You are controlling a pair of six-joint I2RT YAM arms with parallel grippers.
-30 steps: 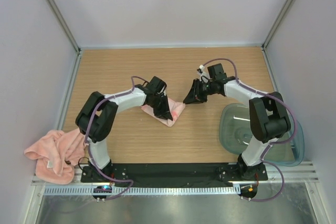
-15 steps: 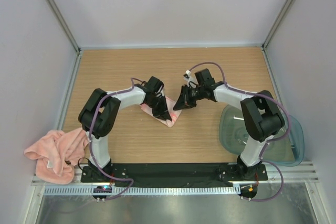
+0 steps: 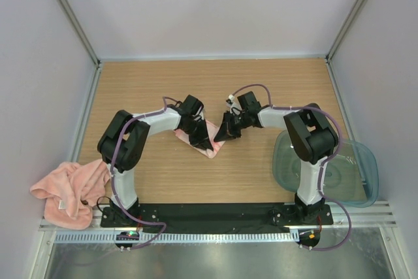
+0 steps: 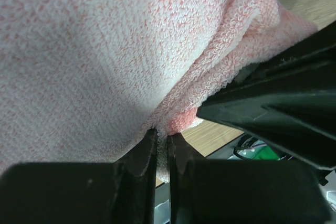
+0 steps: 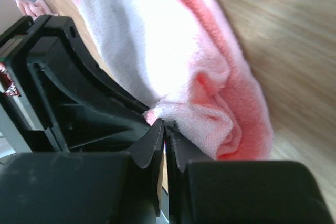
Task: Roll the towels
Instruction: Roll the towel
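Note:
A pink towel (image 3: pixel 209 146), folded into a small pad, lies at the middle of the wooden table (image 3: pixel 157 89). My left gripper (image 3: pixel 200 136) rests on it from the left. In the left wrist view the left gripper (image 4: pixel 161 136) is shut with a thin fold of towel (image 4: pixel 105 51) pinched between its fingers. My right gripper (image 3: pixel 219 137) meets the towel from the right. In the right wrist view the right gripper (image 5: pixel 164 125) is shut, its tips touching the towel's rolled edge (image 5: pixel 210 124). The two grippers almost touch.
A second pink towel (image 3: pixel 64 191) lies in a crumpled heap at the near left, over the table's edge. A clear blue-green tub (image 3: pixel 349 181) sits at the near right. Grey walls close in the table's left, back and right sides.
My right gripper has moved down and left across the table until its tips reached the towel's right edge. My left gripper has stayed on the towel.

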